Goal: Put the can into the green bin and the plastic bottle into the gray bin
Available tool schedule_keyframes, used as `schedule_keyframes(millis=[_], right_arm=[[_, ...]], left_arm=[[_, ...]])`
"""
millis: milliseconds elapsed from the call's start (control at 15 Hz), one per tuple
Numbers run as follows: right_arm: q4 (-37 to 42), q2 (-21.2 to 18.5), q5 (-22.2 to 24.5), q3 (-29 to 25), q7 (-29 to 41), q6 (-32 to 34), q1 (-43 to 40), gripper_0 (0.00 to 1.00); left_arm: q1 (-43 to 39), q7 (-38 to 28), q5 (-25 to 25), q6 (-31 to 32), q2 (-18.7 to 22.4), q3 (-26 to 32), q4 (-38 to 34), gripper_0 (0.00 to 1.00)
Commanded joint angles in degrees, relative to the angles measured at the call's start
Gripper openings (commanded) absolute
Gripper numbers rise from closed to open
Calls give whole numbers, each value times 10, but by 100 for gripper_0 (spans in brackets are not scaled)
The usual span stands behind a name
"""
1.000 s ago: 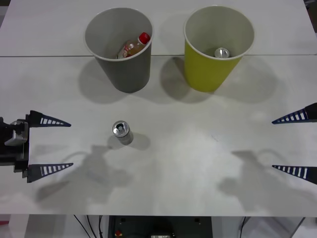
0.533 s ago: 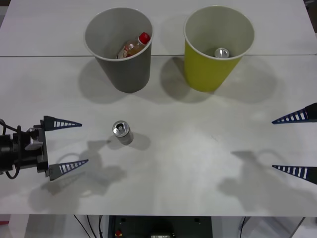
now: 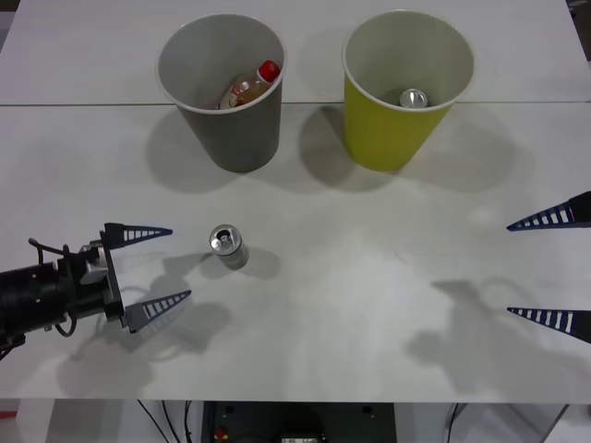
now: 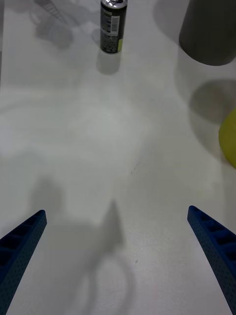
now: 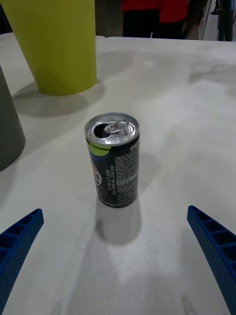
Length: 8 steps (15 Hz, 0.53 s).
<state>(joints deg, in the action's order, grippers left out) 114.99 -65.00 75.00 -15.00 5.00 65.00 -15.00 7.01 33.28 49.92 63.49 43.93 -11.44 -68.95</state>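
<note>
A dark can (image 3: pixel 227 246) with a silver top stands upright on the table, in front of the gray bin (image 3: pixel 220 138). The plastic bottle (image 3: pixel 249 87) with its red cap lies inside the gray bin. A second can (image 3: pixel 414 98) sits inside the green bin (image 3: pixel 392 134). My left gripper (image 3: pixel 180 264) is open, low over the table, just left of the standing can and pointing at it. Its wrist view shows the can (image 5: pixel 113 160) a short way ahead of the open left gripper (image 5: pixel 114 211). My right gripper (image 3: pixel 510 269) hangs open at the right edge.
The two bins stand side by side at the back of the white table (image 3: pixel 369 277). The right wrist view shows the can (image 4: pixel 112 27) far off, the gray bin (image 4: pixel 209 34) and an edge of the green bin (image 4: pixel 229 138). A table seam (image 3: pixel 74 104) runs behind the bins.
My left gripper has moved to the right across the table, closing in on the standing can, still open. The right arm, the can and the bins have not moved.
</note>
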Motion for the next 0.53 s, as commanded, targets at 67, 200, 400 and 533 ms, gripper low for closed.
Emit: schedule_keyframes(millis=[67,200,400,533], right_arm=[[0,0,0,0,0,0,0,100],[0,0,0,0,0,0,0,100],[0,0,0,0,0,0,0,100],[0,0,0,0,0,0,0,100]], left_arm=[[2,19,-1,-7,-30,0,15,100],[4,46,-1,-13,-42,0,25,100],[17,57,-1,-13,-71,0,54,100],[24,60,-1,-14,-86,0,64,100]])
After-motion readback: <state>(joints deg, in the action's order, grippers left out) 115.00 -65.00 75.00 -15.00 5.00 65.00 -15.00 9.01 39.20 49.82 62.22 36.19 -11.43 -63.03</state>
